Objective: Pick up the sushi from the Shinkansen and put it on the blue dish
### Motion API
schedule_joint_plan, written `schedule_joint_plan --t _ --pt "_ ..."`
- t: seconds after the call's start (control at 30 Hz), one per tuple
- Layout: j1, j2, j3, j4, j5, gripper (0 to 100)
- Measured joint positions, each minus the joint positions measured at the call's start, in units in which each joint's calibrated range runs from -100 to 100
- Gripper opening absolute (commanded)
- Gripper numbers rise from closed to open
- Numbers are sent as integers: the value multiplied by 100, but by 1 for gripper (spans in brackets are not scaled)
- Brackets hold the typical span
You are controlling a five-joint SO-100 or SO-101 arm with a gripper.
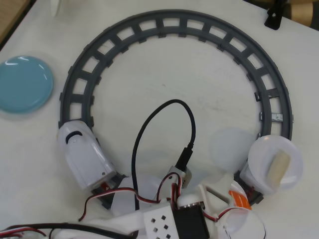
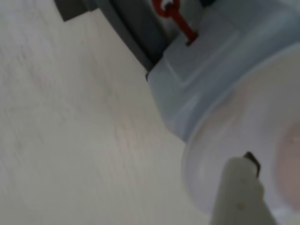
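Sushi (image 1: 239, 198) sat on train-car plate at bottom right of overhead view, end effector (image 1: 230, 199) right at it — spread or pinching, couldn't tell. Shinkansen (image 1: 85, 155) nose on track (image 1: 172, 25), blue dish (image 1: 24, 83) well apart on worktop (image 1: 164, 84).

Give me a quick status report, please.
Pincer at the sushi, grip unclear. Blue dish empty, far left overhead. Nothing blocking.

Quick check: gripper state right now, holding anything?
Gripper: at the pale sushi on a train plate; whether its jaws are open or closed on it cannot be told.
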Motion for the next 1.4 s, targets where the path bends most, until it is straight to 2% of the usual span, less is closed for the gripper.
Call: schedule_joint_plan --t 0.93,1.2,1.4 --pt "0 464 -265 34 0 40" --pt "0 464 -265 76 0 18" --pt "-8 464 -265 437 -52 16"
